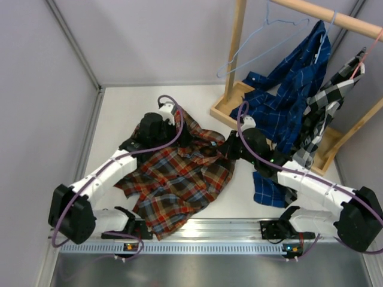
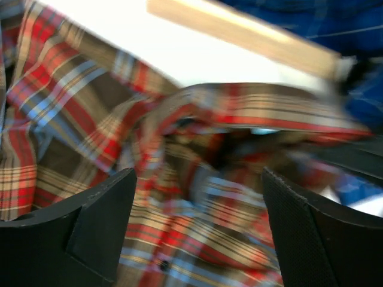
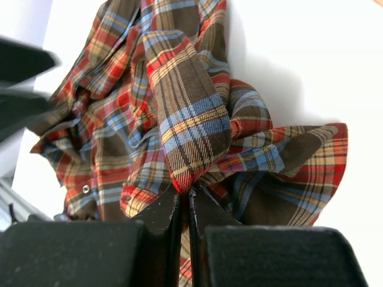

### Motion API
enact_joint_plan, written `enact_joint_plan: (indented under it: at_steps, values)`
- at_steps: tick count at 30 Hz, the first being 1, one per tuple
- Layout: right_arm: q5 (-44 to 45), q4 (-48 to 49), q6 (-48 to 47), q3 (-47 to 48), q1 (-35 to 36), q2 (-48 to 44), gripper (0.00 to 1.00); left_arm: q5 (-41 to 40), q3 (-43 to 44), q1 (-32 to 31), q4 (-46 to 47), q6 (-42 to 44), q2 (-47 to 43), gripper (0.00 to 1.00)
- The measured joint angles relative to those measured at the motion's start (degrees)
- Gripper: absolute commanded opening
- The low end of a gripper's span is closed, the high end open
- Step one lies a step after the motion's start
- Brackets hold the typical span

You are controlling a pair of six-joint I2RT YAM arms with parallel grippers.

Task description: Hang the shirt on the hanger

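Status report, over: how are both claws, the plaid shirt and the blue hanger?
Left claw open over the shirt. Right claw shut on a shirt fold. Shirt crumpled on table; hanger bare on the rail. Blue shirt hangs beside it.

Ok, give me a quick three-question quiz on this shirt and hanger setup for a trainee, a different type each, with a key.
1. True or false: the left gripper is clamped on the plaid shirt.
2. Where is the light-blue wire hanger? A in the left gripper; B hanging from the wooden rail; C inside the plaid shirt.
3. What is the right gripper holding?

Key: 1 false, its fingers stand apart above the cloth. 2 B. 3 a fold of the plaid shirt, pinched between shut fingers.
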Motion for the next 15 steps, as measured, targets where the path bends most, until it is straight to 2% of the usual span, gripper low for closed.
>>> enact_joint_plan:
  at_steps: [3, 7, 11, 15]
  values:
    - [-1.2, -0.8, -0.7, 0.7, -0.1, -0.7, 0.0, -1.0, -4.0, 0.9, 5.8, 1.1, 5.2, 0.76]
    - [-2.4, -1.4, -1.8, 1.4, -0.1, -2.1, 0.0, 1.4, -4.2, 1.0, 9.6, 3.6, 13.1, 0.72]
    - [-3.9, -2.2, -2.7, 2.5, -0.1, -3.0, 0.0, 3.8, -4.2, 1.6, 12.5, 4.3, 16.8, 0.64]
    - [-5.3, -2.4, -3.5, 2.9, -0.2, -3.2, 0.0, 4.1, -3.0, 2.7, 14.1, 4.2, 20.1, 0.4]
